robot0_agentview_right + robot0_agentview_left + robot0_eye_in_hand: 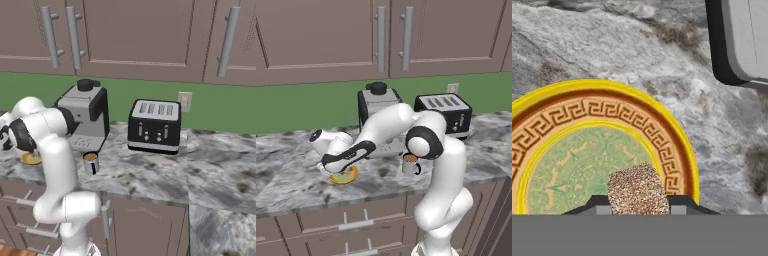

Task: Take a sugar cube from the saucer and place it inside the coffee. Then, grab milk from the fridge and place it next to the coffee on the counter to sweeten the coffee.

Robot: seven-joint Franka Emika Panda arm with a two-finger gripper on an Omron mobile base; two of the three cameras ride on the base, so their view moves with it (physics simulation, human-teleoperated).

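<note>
One sugar cube [637, 190] lies on the saucer [677, 145], a rough, speckled beige lump sitting on the pale green centre of the plate. In the hand view the two dark fingertips [598, 202] stand on either side of it, tight against its sides; the gripper [637, 206] looks clenched around the cube rather than released.

The saucer is a single round plate, glossy yellow at the rim, with a brown band and an orange ring of key pattern inside that. It rests on the counter [291, 170], a mottled grey-and-white stone slab with a rounded front edge over brown drawers [356, 220] with silver bar handles.

One mug of coffee [410, 164] stands on the counter just right of the saucer in the left base view, a small pale cylinder with a dark handle and brown liquid at the top. Behind it sits one boxy grey espresso machine [87, 117] with a black knob on top, and beside that one black four-slot toaster [154, 125] with a metal top. Brown wall cabinets [150, 35] with long steel handles hang above a green wall, which carries one pale outlet plate [185, 101].
</note>
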